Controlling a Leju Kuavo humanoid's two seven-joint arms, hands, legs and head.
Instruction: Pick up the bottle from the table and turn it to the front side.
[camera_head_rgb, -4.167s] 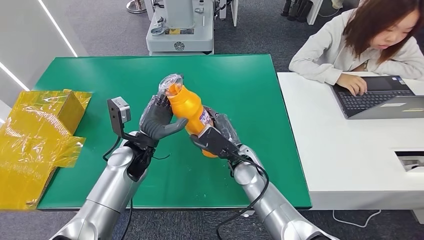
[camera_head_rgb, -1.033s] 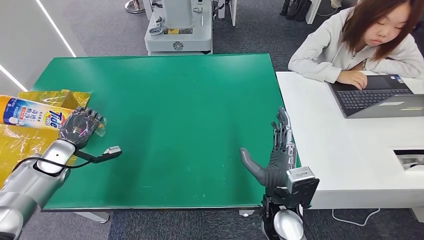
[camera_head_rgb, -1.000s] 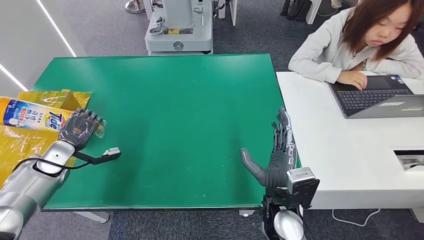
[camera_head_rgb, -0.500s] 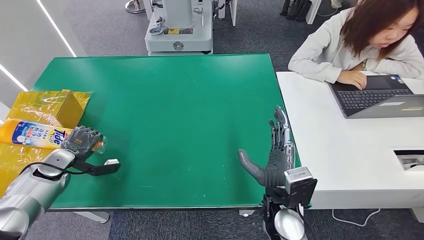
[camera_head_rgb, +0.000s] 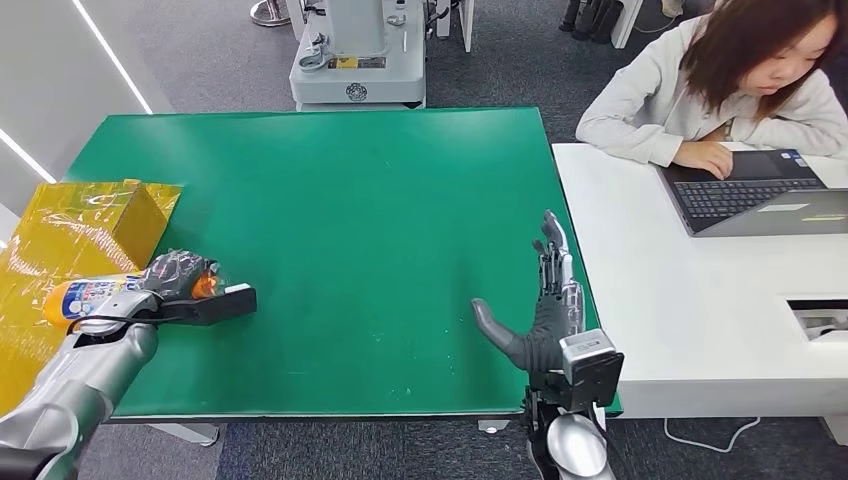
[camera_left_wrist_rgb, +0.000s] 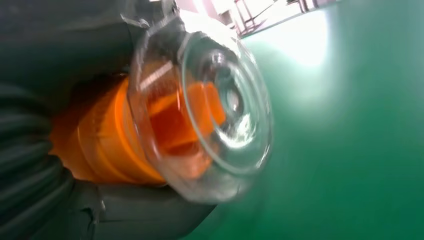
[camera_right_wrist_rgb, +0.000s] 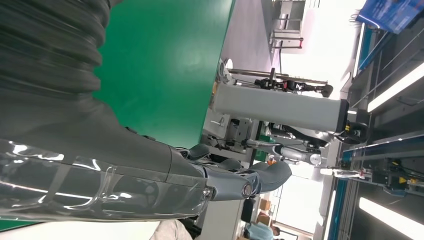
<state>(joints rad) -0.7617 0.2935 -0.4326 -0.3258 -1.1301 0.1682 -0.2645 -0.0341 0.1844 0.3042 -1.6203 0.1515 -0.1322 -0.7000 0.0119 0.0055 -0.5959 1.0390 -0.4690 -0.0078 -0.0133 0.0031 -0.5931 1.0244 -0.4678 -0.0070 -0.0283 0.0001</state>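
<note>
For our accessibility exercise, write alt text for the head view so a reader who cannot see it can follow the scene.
The robot's left hand holds an orange bottle on its side at the left edge of a green table, over yellow packaging. Its right hand is raised with fingers apart near the table's right edge, while a person uses a laptop.

Silver arms end in dark grey hands, left hand (camera_head_rgb: 172, 272) and right hand (camera_head_rgb: 541, 318), with black wrist cables.

Hand (camera_left_wrist_rgb: 45, 165) grips orange bottle (camera_left_wrist_rgb: 115, 135); green table (camera_left_wrist_rgb: 350, 125).
</note>
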